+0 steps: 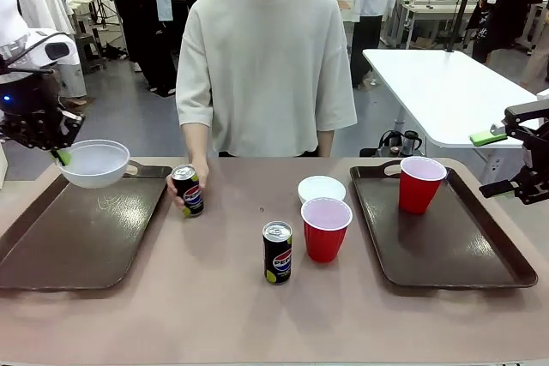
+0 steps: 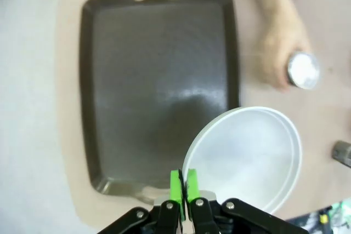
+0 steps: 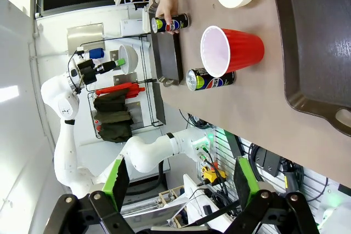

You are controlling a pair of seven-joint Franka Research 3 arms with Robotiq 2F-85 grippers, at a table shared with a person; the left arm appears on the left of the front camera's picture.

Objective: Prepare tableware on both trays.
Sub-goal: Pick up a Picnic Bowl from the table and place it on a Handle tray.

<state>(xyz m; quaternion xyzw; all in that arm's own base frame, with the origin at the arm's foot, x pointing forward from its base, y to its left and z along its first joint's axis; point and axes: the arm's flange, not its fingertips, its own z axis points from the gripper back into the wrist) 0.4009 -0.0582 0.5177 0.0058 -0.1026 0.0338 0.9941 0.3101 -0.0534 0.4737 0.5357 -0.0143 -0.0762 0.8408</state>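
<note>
My left gripper point(image 1: 58, 157) is shut on the rim of a white bowl point(image 1: 94, 163), holding it above the far end of the left tray point(image 1: 81, 237). In the left wrist view the green pads point(image 2: 176, 183) pinch the bowl point(image 2: 247, 154) over the tray point(image 2: 159, 86). A person's hand point(image 1: 178, 197) holds a Pepsi can point(image 1: 188, 190) next to that tray. On the table stand a second can point(image 1: 277, 252), a red cup point(image 1: 326, 229) and another white bowl point(image 1: 322, 188). The right tray point(image 1: 455, 246) carries a red cup point(image 1: 420, 183). My right gripper point(image 1: 493, 163) hangs open beside it, holding nothing.
The person stands at the far side of the table, facing me. In the right wrist view the open fingers point(image 3: 122, 182) frame my other arm's base and cables, off the table. A white table point(image 1: 446, 92) stands behind on the right.
</note>
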